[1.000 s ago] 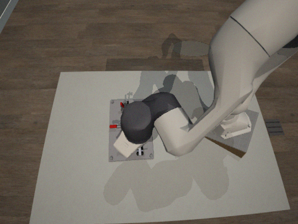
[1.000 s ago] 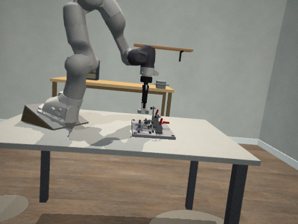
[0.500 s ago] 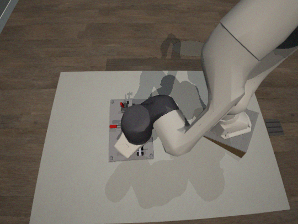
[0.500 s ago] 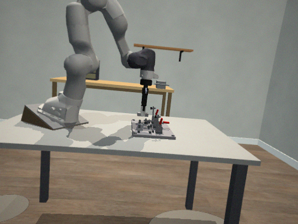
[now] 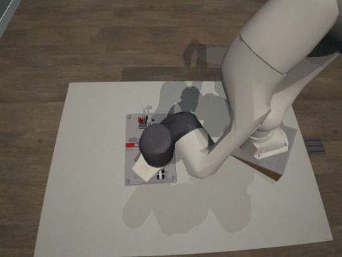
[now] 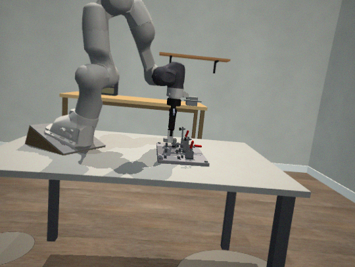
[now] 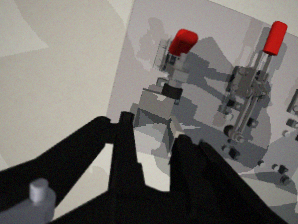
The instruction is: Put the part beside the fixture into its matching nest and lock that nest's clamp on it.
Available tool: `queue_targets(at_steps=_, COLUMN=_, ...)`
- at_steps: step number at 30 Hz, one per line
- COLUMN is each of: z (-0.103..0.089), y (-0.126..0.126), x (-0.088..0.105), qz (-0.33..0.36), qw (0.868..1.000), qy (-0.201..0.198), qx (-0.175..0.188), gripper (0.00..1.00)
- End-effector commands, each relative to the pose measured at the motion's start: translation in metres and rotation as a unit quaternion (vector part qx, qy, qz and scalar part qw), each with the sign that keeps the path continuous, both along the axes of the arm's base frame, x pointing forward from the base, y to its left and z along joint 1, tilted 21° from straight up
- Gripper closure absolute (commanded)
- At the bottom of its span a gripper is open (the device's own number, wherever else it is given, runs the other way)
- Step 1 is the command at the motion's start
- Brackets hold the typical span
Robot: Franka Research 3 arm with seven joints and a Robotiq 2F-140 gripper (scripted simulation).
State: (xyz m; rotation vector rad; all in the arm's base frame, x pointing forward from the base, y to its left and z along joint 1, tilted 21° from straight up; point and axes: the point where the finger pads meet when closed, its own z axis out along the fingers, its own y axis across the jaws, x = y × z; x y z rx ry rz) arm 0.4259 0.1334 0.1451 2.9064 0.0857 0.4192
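Top looks down, exterior sideways, wrist closely; all share the fixture (image 5: pixel 133 164) (image 6: pixel 184 162) (image 7: pixel 122 85).

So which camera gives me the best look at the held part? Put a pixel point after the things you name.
The wrist view: it shows the part (image 6: pixel 169 139) (image 7: pixel 157 103) largest, at the gripper's (image 6: pixel 170 134) (image 7: pixel 154 131) fingertips, though the fingers cover some. Exterior shows it small and pale above the fixture (image 5: pixel 133 161) (image 6: pixel 183 161) (image 7: pixel 125 82); in top, the arm hides it.
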Motion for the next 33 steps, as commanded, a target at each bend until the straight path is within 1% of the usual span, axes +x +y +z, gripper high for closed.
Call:
queue_targets(at_steps=1, z=-0.0019, y=0.001, x=0.0051, qz=-0.003, qw=1.0, qy=-0.008, qx=0.002, gripper=1.0)
queue_targets(at_steps=14, z=-0.0079, y=-0.0003, x=0.0075, qz=-0.002, qw=1.0, qy=-0.008, qx=0.002, gripper=1.0)
queue_targets(at_steps=33, z=-0.0084, y=-0.0004, x=0.0077, qz=-0.002, qw=1.0, qy=-0.008, qx=0.002, gripper=1.0)
